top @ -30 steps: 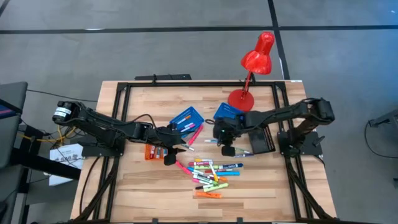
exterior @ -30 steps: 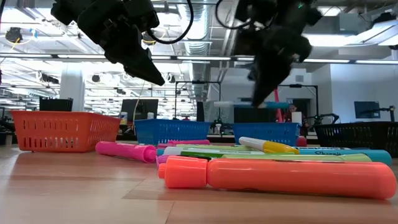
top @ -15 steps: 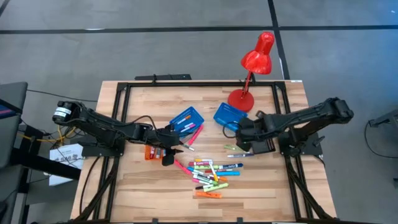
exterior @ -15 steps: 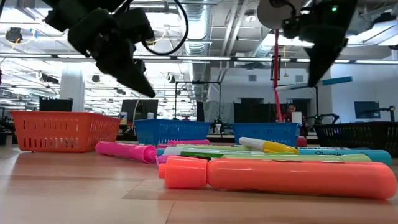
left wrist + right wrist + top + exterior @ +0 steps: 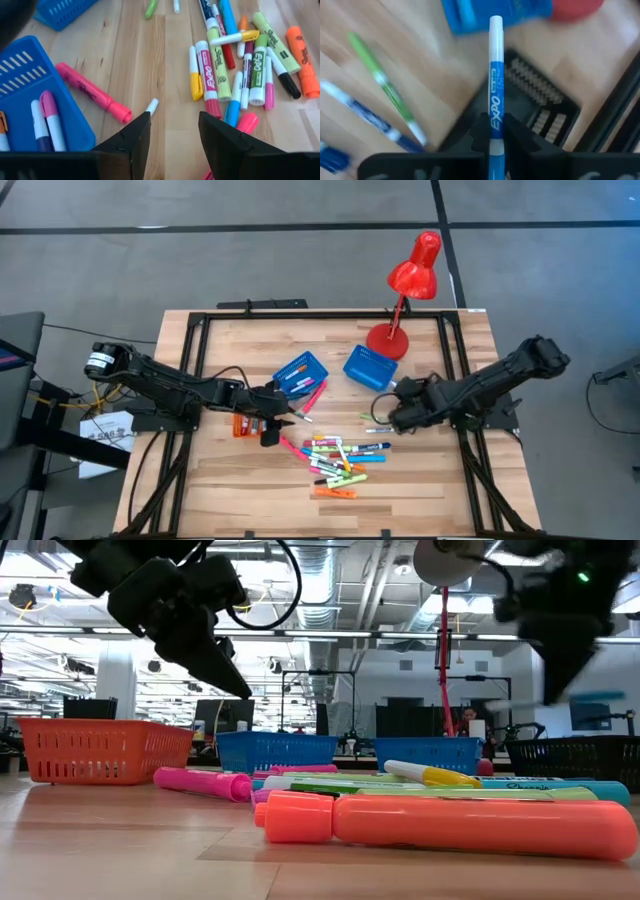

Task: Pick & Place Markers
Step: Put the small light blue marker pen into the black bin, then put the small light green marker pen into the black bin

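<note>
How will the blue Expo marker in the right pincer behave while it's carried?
The blue Expo marker looks stiff, so it probably won't droop. It is slim and likely light. Its smooth round barrel sticks far out of the shut right pincer, so it might pivot or slip, and would likely roll if dropped.

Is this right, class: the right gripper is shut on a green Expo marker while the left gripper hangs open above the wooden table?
Not quite. The marker in the right gripper is blue and white, not green, as the right wrist view shows; a green one lies loose on the table. The rest holds: the left gripper hangs open above the table.
</note>
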`<action>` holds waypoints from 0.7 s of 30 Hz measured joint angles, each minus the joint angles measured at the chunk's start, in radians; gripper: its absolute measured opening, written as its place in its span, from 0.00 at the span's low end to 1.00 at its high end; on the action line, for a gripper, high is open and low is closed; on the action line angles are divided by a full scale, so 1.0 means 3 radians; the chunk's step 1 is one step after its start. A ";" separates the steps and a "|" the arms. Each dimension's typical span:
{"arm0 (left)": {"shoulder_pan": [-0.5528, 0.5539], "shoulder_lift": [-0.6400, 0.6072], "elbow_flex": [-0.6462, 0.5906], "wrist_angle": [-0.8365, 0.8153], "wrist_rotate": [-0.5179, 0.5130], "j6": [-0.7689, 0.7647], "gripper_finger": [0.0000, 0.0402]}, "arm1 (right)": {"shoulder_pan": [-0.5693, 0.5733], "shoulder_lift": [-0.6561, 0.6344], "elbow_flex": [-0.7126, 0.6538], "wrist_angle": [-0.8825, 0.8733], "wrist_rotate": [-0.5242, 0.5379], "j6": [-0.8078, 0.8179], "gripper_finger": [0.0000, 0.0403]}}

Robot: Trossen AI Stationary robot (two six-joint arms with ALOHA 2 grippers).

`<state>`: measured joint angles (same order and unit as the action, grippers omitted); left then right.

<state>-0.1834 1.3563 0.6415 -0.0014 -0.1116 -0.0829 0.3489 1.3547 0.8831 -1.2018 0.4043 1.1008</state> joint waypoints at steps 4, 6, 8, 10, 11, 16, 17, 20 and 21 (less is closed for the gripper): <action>0.0000 0.0000 0.0000 0.0090 0.0001 0.0007 0.41 | 0.0098 -0.0120 -0.0275 0.0020 -0.0228 0.0340 0.06; 0.0000 0.0000 0.0000 0.0145 0.0000 0.0085 0.41 | 0.0120 -0.0216 -0.0365 0.0028 -0.0213 0.0458 0.09; 0.0000 0.0000 0.0000 0.0185 0.0000 0.0176 0.41 | 0.0119 -0.0291 -0.0429 0.0044 -0.0210 0.0537 0.13; 0.0004 0.0000 0.0000 0.0216 0.0001 0.0242 0.41 | 0.0117 -0.0336 -0.0471 0.0044 -0.0203 0.0628 0.14; 0.0008 0.0000 0.0000 0.0216 0.0001 0.0264 0.41 | 0.0110 -0.0348 -0.0487 0.0051 -0.0198 0.0670 0.15; 0.0026 0.0000 0.0000 0.0223 0.0000 0.0272 0.41 | 0.0039 -0.0356 -0.0640 0.0231 -0.0132 0.0639 0.15; 0.0025 0.0000 0.0000 0.0227 0.0001 0.0273 0.41 | 0.0018 -0.0356 -0.0671 0.0267 -0.0126 0.0599 0.15; 0.0024 0.0000 0.0000 0.0234 0.0001 0.0274 0.41 | -0.0064 -0.0354 -0.0684 0.0291 -0.0127 0.0492 0.15; 0.0024 0.0000 0.0000 0.0234 0.0001 0.0274 0.41 | -0.0094 -0.0354 -0.0682 0.0296 -0.0128 0.0452 0.15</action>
<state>-0.1761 1.3563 0.6415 0.0689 -0.1112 -0.0007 0.3208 1.2484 0.6787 -1.1128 0.3659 1.2364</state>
